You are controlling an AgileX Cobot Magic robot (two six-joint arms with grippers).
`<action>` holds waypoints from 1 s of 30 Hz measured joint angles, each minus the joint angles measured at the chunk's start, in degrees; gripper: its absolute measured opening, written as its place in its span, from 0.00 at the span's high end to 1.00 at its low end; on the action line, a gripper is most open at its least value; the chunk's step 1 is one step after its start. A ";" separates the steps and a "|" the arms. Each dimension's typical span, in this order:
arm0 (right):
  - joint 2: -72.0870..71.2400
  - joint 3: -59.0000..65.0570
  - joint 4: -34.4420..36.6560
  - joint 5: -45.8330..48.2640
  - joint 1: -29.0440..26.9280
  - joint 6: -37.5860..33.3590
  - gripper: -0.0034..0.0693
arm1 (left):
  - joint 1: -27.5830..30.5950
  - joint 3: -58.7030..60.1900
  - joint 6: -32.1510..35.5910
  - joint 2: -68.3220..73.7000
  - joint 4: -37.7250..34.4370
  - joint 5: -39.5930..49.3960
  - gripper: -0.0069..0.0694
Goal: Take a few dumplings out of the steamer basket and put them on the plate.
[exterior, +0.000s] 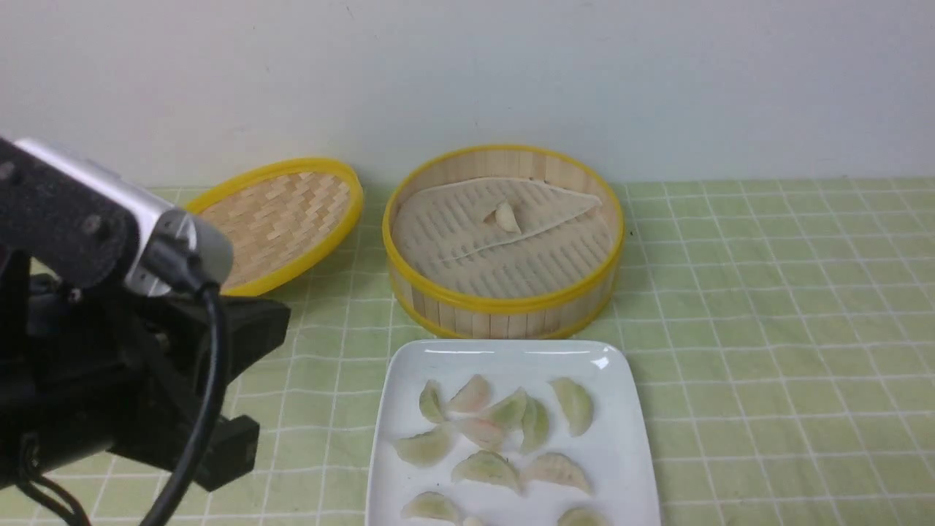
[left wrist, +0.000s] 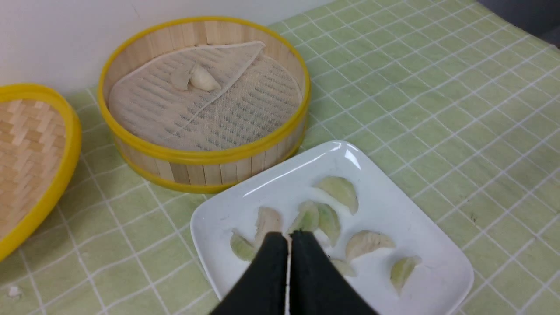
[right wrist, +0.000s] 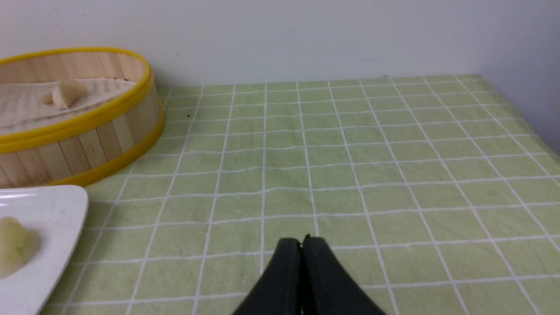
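Observation:
The steamer basket [exterior: 504, 310] stands at the back centre with two pale dumplings [exterior: 505, 216] on its liner. The white plate [exterior: 621, 453] lies in front of it and holds several green and pink tinted dumplings [exterior: 486, 467]. My left arm [exterior: 146, 351] is at the front left. In the left wrist view my left gripper [left wrist: 288, 236] is shut and empty, hanging high over the cloth, left of the plate [left wrist: 437, 258]. My right gripper [right wrist: 302, 240] is shut and empty over bare cloth, to the right of the plate [right wrist: 48, 210] and basket [right wrist: 78, 144].
The shallow woven lid [exterior: 281, 219] leans at the back left beside the basket. A green checked cloth [exterior: 767, 329] covers the table. A white wall runs close behind the basket and lid.

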 joint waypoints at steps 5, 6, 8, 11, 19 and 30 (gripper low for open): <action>0.00 0.00 0.00 0.00 0.00 0.00 0.97 | 0.00 0.36 0.27 -2.64 0.89 0.00 0.92; 0.00 0.00 0.00 0.00 0.00 0.00 0.97 | 0.00 0.36 0.37 -3.39 1.48 0.11 0.92; 0.00 0.00 0.00 0.00 0.00 0.00 0.97 | 0.02 0.36 0.45 -5.14 2.91 0.86 0.92; 0.00 0.00 0.00 0.00 0.00 0.00 0.97 | 0.13 0.36 -1.07 -8.83 5.52 2.69 0.92; 0.00 0.00 0.00 0.00 0.00 0.00 0.97 | 5.02 11.16 -3.62 -22.69 9.15 -0.87 0.92; 0.00 0.00 0.00 0.00 0.00 0.00 0.97 | 30.84 42.75 4.49 -42.85 3.00 -14.28 0.92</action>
